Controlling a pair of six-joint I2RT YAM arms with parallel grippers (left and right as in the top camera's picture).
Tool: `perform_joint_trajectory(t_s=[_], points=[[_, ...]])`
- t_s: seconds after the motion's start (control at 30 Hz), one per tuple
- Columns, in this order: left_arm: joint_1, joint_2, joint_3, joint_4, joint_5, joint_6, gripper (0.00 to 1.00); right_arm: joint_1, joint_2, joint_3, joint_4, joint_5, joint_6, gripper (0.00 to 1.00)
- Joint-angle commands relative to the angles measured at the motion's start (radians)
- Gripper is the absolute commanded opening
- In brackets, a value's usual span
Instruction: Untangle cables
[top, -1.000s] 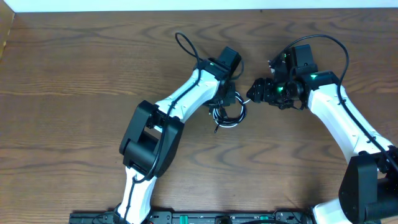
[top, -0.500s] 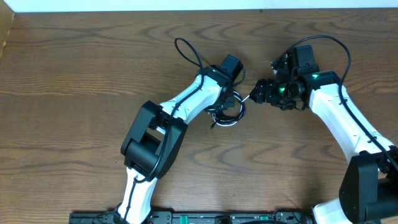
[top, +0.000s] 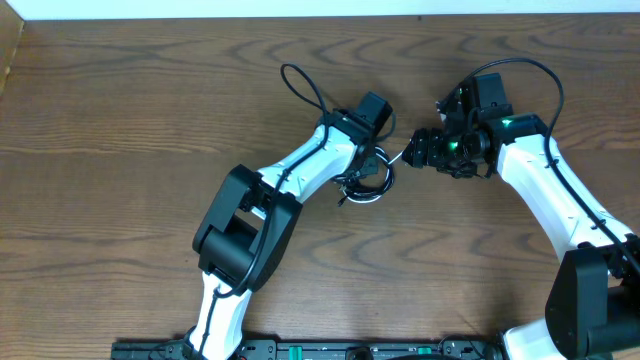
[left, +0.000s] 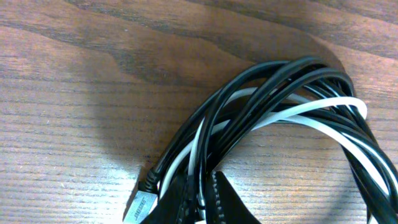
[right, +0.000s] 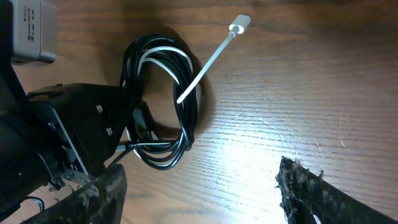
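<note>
The black cable (top: 368, 196) lies coiled on the table with the white cable (top: 394, 159) wound through it. In the left wrist view the black coil (left: 280, 78) and white strand (left: 305, 109) fill the frame, with a silver plug (left: 140, 208) at the lower left. My left gripper (top: 364, 164) (left: 200, 202) is shut on several strands of the bundle. My right gripper (top: 409, 152) (right: 205, 199) is open and empty, just right of the coil (right: 186, 124). The white cable's free end (right: 208, 62) with its plug (right: 240, 23) sticks out of the coil.
The wooden table (top: 120, 150) spreads around both arms. A thick black robot wire (top: 300, 85) loops behind the left arm. The left gripper's body (right: 74, 124) sits against the coil's left side in the right wrist view. A white wall edge (top: 300, 8) runs along the back.
My left gripper has shifted slightly down and closed on the cable bundle. The right gripper has barely moved and stays open.
</note>
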Motion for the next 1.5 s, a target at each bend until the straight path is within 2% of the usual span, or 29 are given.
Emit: perform_joint_trajectory(t_s=[0.0, 0.13, 0.37, 0.47, 0.67, 0.83, 1.03, 1.1, 1.13, 1.2, 1.37, 1.47], points=[[-0.029, 0.037, -0.042, -0.005, -0.004, -0.005, 0.08, -0.003, 0.001, 0.013, -0.008, 0.001, -0.009, 0.75], [-0.039, 0.037, -0.042, 0.01, -0.004, 0.005, 0.07, -0.003, 0.001, 0.013, -0.01, 0.002, -0.017, 0.75], [-0.012, -0.024, -0.039, -0.007, 0.027, 0.132, 0.07, -0.003, 0.001, 0.013, -0.003, 0.002, -0.017, 0.75], [0.018, -0.094, -0.039, -0.013, 0.15, 0.203, 0.07, -0.003, 0.001, 0.013, 0.003, 0.002, -0.016, 0.75], [0.094, -0.228, -0.039, -0.038, 0.523, 0.478, 0.07, -0.003, 0.001, 0.013, 0.011, 0.001, -0.016, 0.75], [0.149, -0.252, -0.039, -0.1, 0.547, 0.566, 0.07, -0.003, 0.001, 0.013, 0.011, 0.001, -0.016, 0.76], [0.172, -0.215, -0.04, -0.088, 0.543, 0.546, 0.08, 0.006, 0.002, 0.013, 0.022, -0.006, -0.016, 0.75], [0.166, -0.197, -0.04, -0.07, 0.542, 0.523, 0.16, 0.011, 0.003, 0.013, 0.024, -0.004, -0.007, 0.75], [0.161, -0.188, -0.04, -0.06, 0.542, 0.509, 0.23, 0.011, 0.003, 0.013, 0.023, -0.002, 0.005, 0.75], [0.149, -0.159, -0.04, -0.038, 0.512, 0.455, 0.27, 0.011, 0.004, 0.012, 0.024, 0.001, 0.021, 0.75], [0.126, -0.081, -0.04, -0.005, 0.36, 0.323, 0.28, 0.01, 0.004, 0.012, 0.027, 0.002, 0.021, 0.75], [0.117, -0.047, -0.04, -0.005, 0.343, 0.292, 0.27, 0.01, 0.004, 0.012, 0.024, 0.005, 0.021, 0.75]])
